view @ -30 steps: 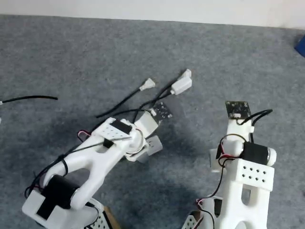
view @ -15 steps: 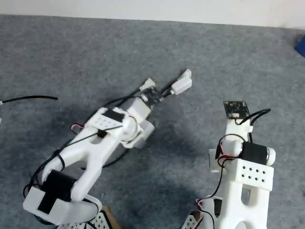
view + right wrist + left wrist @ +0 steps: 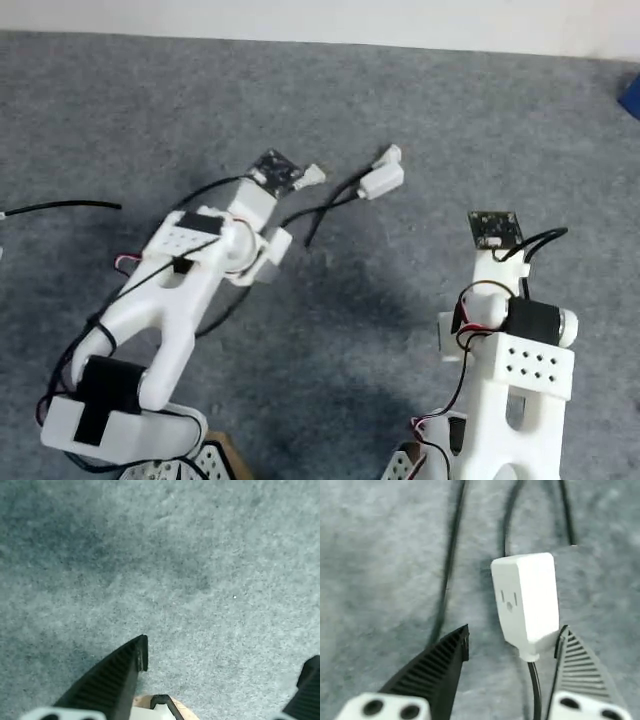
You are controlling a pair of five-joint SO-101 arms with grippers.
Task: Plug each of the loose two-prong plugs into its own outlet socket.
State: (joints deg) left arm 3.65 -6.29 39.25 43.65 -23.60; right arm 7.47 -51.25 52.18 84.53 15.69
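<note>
A white outlet socket (image 3: pixel 527 600) on a black cord lies on the grey carpet, its slotted face up, in the left wrist view. My left gripper (image 3: pixel 513 634) is open, with its black fingers (image 3: pixel 440 662) on either side of the socket's cord end, touching nothing. From above, that socket (image 3: pixel 312 177) is hidden under the left gripper (image 3: pixel 283 178). A second white block (image 3: pixel 380 181) and a small white plug (image 3: pixel 390 155) lie to its right on black cords. My right gripper (image 3: pixel 220 675) is open over bare carpet, near the right arm's wrist (image 3: pixel 497 230).
Black cords (image 3: pixel 320 215) cross the carpet between the arms and run under the left arm. Another black cord (image 3: pixel 60 207) lies at the far left. A blue object (image 3: pixel 631 95) sits at the right edge.
The left arm has swung left and farther out, from the cords in the middle to the white socket. The right arm has stayed still.
</note>
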